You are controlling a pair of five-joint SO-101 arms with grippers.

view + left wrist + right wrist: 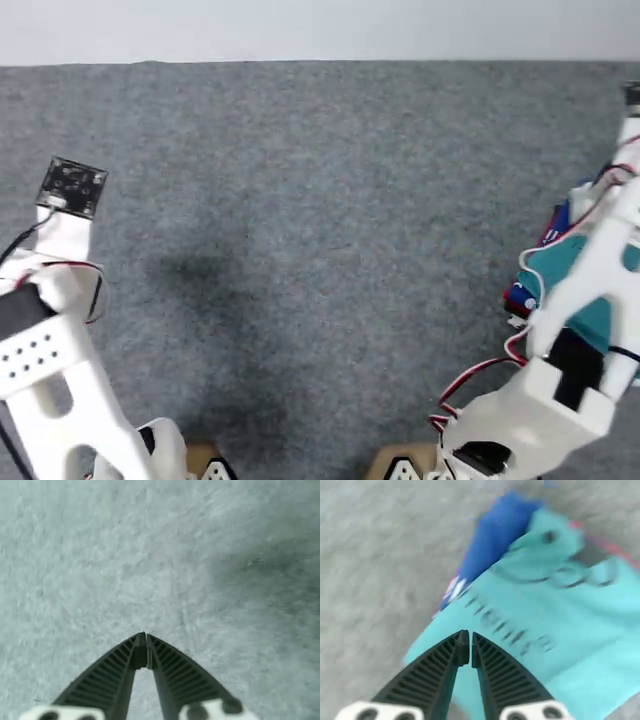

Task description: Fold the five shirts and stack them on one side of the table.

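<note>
A stack of folded shirts lies at the right edge of the table, with a teal shirt (565, 272) (555, 630) on top and a blue shirt (495, 540) (553, 226) beneath it; red trim peeks out at the stack's near corner (515, 298). My right gripper (467, 645) hovers just above the teal shirt, shut with nothing between its black fingers. The right arm (580, 330) covers much of the stack in the high view. My left gripper (145, 647) is shut and empty above bare grey felt, and the left arm (50, 350) stands at the table's left side.
Grey felt table cover (320, 220) spreads across the middle and back. The table's far edge meets a pale wall (320, 30). The arm bases (400, 465) sit at the near edge.
</note>
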